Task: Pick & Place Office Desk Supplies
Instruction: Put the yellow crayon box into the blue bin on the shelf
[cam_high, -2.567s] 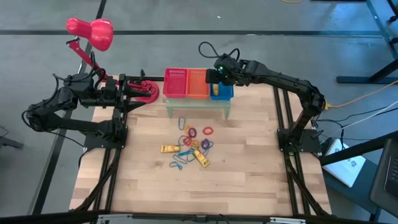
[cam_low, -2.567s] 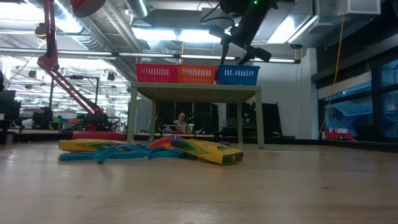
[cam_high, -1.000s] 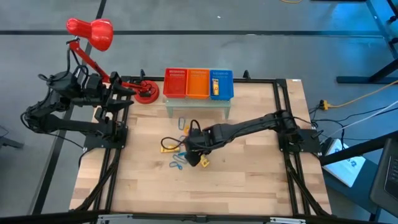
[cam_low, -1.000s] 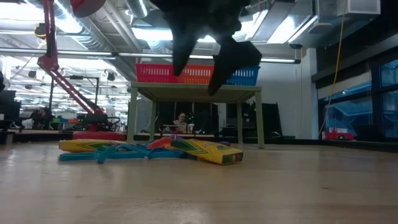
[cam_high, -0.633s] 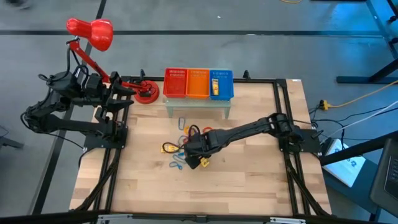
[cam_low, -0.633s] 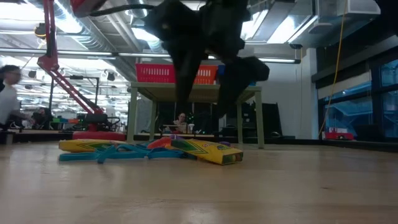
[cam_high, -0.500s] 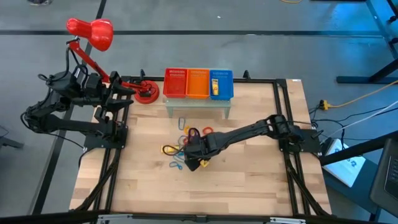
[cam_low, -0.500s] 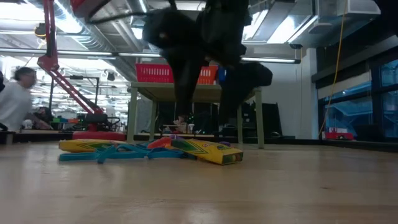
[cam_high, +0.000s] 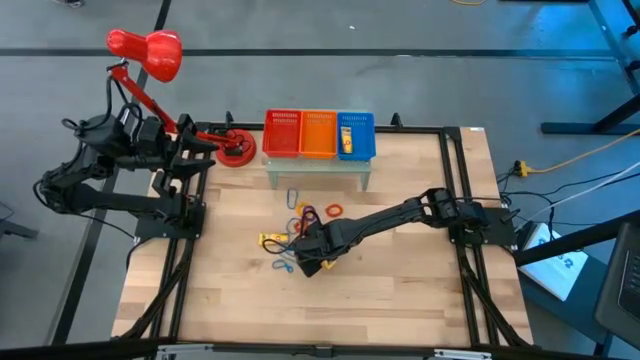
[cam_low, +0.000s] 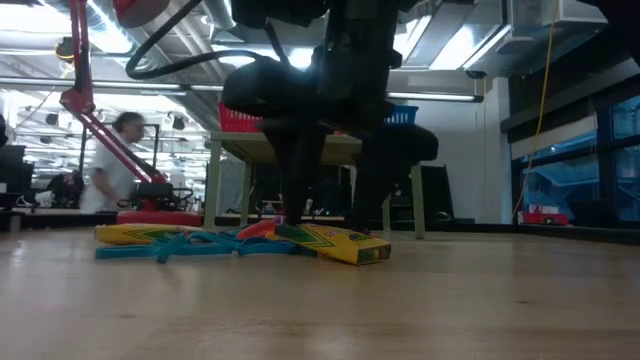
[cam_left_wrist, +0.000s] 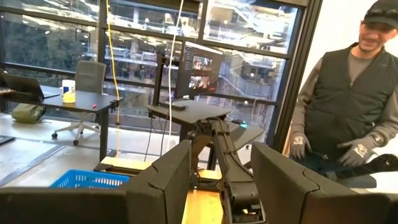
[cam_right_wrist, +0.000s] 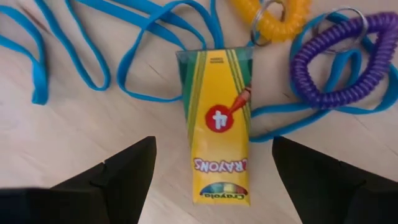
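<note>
My right gripper (cam_right_wrist: 211, 180) is open and points down over the pile of supplies (cam_high: 300, 235) in the middle of the table. Its fingers stand on either side of a yellow crayon packet (cam_right_wrist: 217, 124) that lies flat on the wood, without touching it. The low view shows the fingertips (cam_low: 300, 215) just above that packet (cam_low: 340, 243). Blue band loops (cam_right_wrist: 124, 56), a purple coil (cam_right_wrist: 339, 68) and a yellow coil (cam_right_wrist: 270, 12) lie around it. A second yellow packet (cam_high: 270, 240) lies to the left. My left gripper (cam_high: 215, 148) waits open at the far left edge.
Red (cam_high: 282, 134), orange (cam_high: 318, 134) and blue (cam_high: 360, 150) mesh baskets stand on a small green stand at the far edge; a yellow packet (cam_high: 346, 137) lies in the blue one. A red desk lamp (cam_high: 145, 50) has its base (cam_high: 237, 152) beside my left gripper. A person (cam_left_wrist: 348, 106) stands beyond the table.
My right gripper has come down over the pile and moved a long way toward the near edge, staying open. Its fingers now straddle the yellow packet close to the table. The supplies have stayed where they were.
</note>
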